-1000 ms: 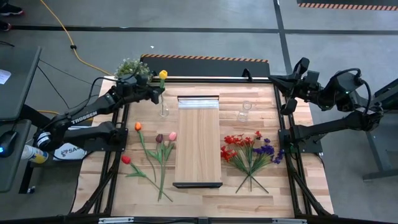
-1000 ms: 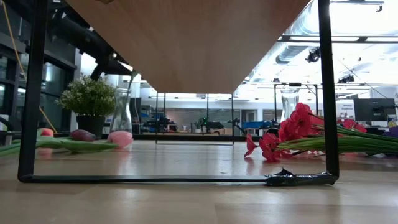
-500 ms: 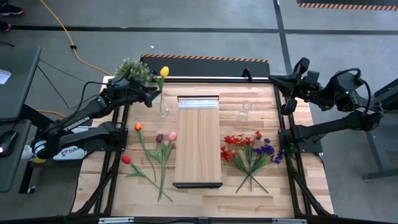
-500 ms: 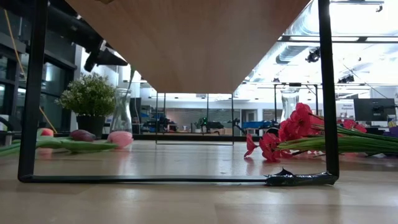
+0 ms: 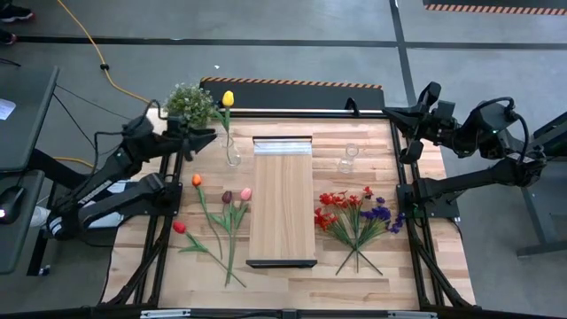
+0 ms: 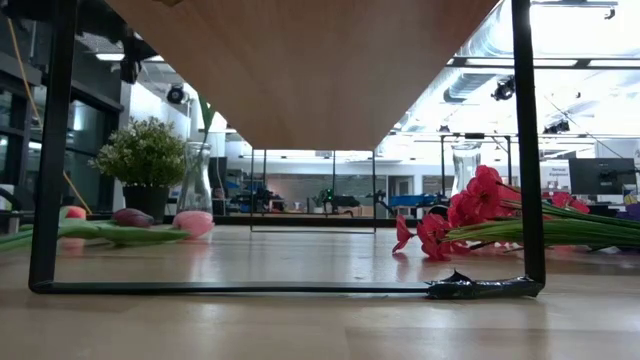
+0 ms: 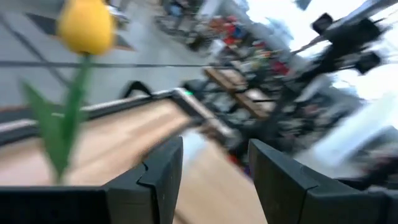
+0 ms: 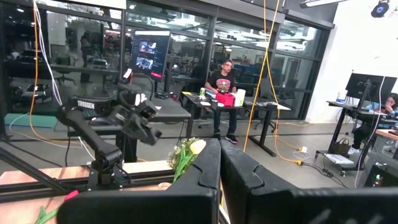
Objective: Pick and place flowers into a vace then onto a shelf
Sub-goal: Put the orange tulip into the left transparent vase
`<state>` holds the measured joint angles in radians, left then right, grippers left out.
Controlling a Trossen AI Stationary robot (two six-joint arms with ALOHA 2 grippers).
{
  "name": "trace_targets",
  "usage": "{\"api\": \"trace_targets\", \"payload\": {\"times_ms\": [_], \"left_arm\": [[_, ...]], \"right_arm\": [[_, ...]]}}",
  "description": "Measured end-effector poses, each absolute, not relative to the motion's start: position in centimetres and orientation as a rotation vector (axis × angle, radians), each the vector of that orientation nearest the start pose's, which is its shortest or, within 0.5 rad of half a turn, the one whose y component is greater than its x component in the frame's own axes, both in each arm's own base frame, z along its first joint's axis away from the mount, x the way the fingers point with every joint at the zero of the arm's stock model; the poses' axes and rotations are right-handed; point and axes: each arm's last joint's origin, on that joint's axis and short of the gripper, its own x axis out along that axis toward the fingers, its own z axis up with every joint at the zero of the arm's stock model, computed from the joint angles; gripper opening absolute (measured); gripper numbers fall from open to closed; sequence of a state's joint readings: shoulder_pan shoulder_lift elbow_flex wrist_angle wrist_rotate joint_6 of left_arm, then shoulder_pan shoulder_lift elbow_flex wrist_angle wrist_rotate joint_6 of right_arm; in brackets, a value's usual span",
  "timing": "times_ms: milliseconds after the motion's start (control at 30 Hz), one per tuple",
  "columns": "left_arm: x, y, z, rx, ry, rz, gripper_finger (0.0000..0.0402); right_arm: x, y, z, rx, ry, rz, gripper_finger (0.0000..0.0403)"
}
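Note:
A yellow tulip (image 5: 228,97) stands with its stem in the clear glass vase (image 5: 233,156) at the shelf's far left corner. My left gripper (image 5: 205,135) is open and hangs just left of that vase, touching nothing; in its wrist view (image 7: 214,162) the tulip (image 7: 84,25) shows ahead of the fingers. Orange, dark red, pink and red tulips (image 5: 221,208) lie flat on the table left of the shelf (image 5: 283,199). Red and purple sprays (image 5: 354,214) lie to its right. My right gripper (image 5: 388,112) is shut and waits above the table's far right corner.
A second clear vase (image 5: 348,158) stands right of the shelf's far end. A bushy potted plant (image 5: 189,99) sits at the far left corner, close behind my left gripper. The shelf's black bracket legs (image 6: 45,150) frame the low view. People sit at desks (image 8: 221,81) beyond the table.
My left gripper has drawn back from the vase toward the table's left edge and risen. The yellow tulip stays in the vase, and its head has swung a little toward the far edge. My right arm has kept still.

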<state>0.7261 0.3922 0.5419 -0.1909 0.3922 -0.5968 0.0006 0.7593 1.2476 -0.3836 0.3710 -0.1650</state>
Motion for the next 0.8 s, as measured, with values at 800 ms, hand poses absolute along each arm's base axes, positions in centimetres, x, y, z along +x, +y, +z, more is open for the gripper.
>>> {"api": "trace_targets", "payload": {"times_ms": [800], "left_arm": [[5.9,3.0,30.9,-0.902,-0.152,0.02,0.0215]], "right_arm": [[11.1,-1.0,46.3,-0.189,-0.065,-0.368,0.0]]}}
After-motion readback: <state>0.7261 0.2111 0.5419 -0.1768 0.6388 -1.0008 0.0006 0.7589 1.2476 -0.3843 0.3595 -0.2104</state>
